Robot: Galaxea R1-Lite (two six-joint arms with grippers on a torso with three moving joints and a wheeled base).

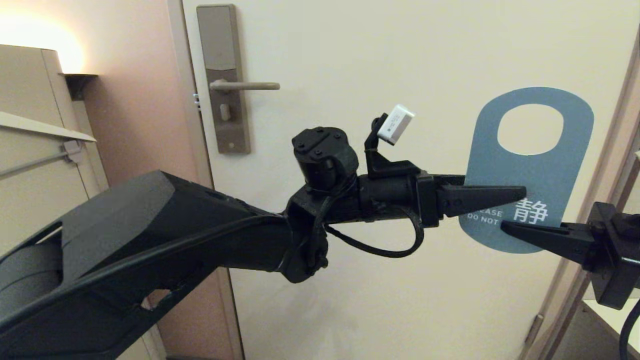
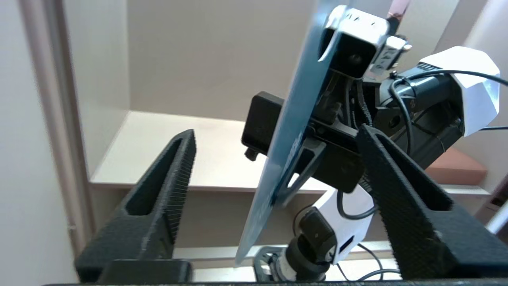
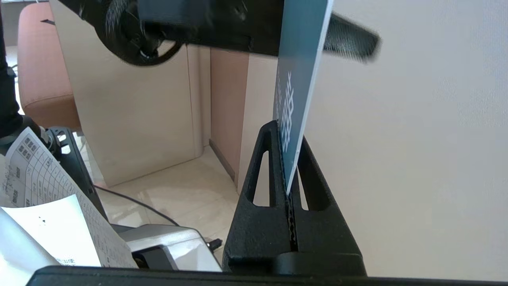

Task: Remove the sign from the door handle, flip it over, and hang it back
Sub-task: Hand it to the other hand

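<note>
The sign (image 1: 530,170) hangs in the air in front of the door, right of centre, blue side towards me, oval hole uppermost. My right gripper (image 1: 506,227) comes in from the right and is shut on the sign's lower edge; in the right wrist view the card (image 3: 301,59) stands pinched in that gripper (image 3: 287,135). My left gripper (image 1: 520,192) reaches across from the left and is open. Its fingers straddle the sign (image 2: 293,131) without touching it, the left gripper (image 2: 276,131) standing wide. The door handle (image 1: 245,86) is bare, far to the upper left.
The tall lock plate (image 1: 222,80) sits by the door's left edge. A beige cabinet (image 1: 30,125) stands at the left and the door frame (image 1: 615,165) runs down the right. A printed paper sheet (image 3: 47,198) lies low beside the right arm.
</note>
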